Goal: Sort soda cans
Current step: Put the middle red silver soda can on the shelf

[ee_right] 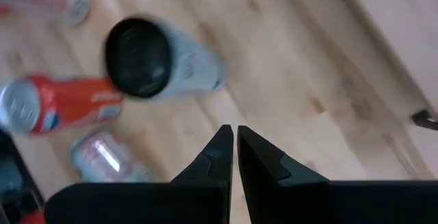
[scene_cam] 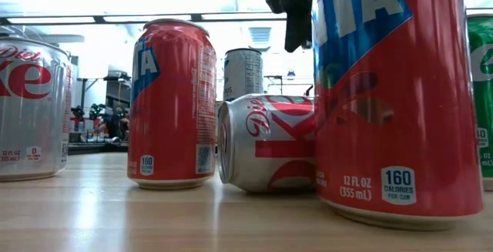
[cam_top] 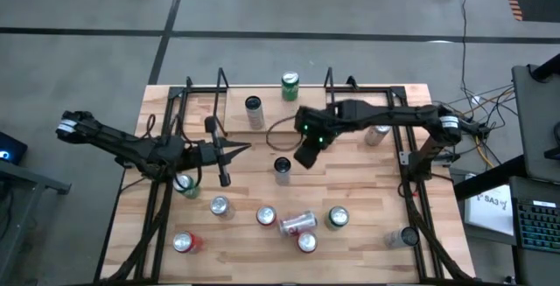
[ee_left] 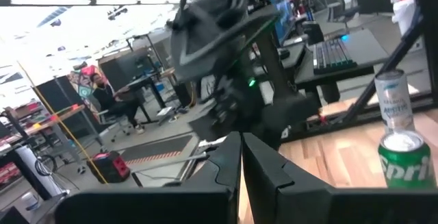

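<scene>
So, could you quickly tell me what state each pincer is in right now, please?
Left pincer: closed, holding nothing.
Right pincer: closed, holding nothing, above the table.

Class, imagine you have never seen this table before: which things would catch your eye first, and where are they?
The scatter of soda cans on the wooden table: a cluster at the near edge, where one silver can lies tipped on its side among upright red ones. Two dark arms reach in over the middle, the left gripper and the right gripper both shut and empty, the right above a dark-topped can. A green can stands alone at the far edge.
</scene>
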